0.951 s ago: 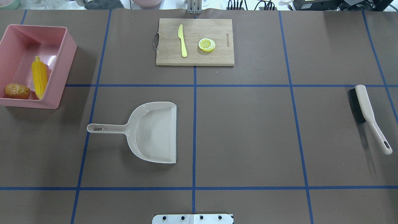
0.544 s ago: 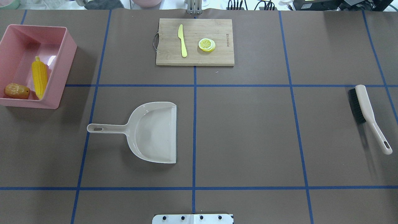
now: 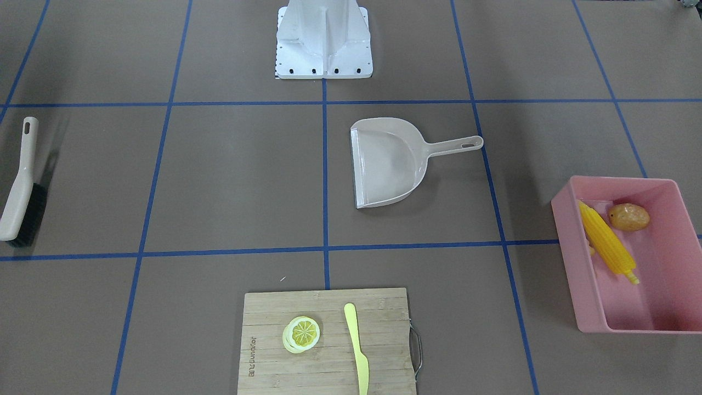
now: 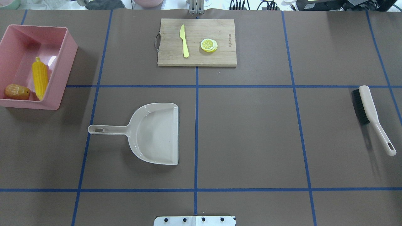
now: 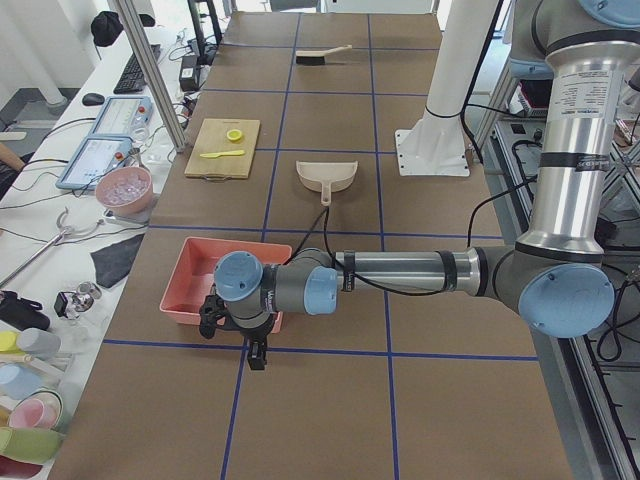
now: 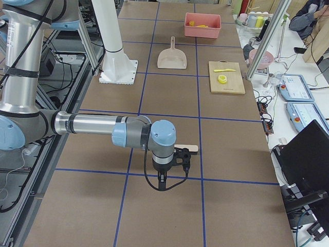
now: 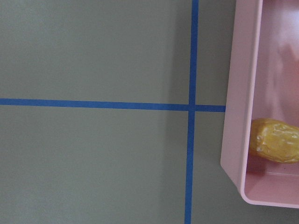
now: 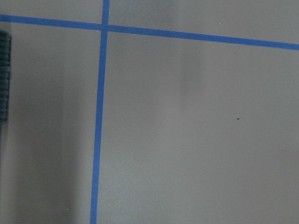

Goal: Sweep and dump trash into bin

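The left gripper (image 5: pixel 254 358) was seen hung over the table (image 4: pixel 251 141), just beside the near left corner of the bin (image 4: pixel 67 59), with nothing held, although it could not be told whether its fingers were parted or closed. The right gripper (image 6: pixel 161 184) was also empty, hung over the table's right end just beside the brush (image 4: pixel 369 110), and whether its fingers were parted or closed could not be told either.

Bin: pink, set toward the table's left end, nearer the far edge.
Corn (image 4: pixel 40 78): laid inside the bin, along its right wall.
Potato (image 4: pixel 17 91): laid inside the bin at the near wall, just beside the corn's near end.
Dustpan (image 4: pixel 157 135): laid flat near the table's middle, with its mouth set along the centre tape line and its handle pointed at the left end.
Brush: laid toward the right end, with bristles turned to the table's middle and handle angled to the near right corner.
Board (image 4: pixel 216 58): placed at the middle of the far edge.
Knife (image 4: pixel 184 40) and lemon slice (image 4: pixel 209 45): laid on the board, near each other but apart.
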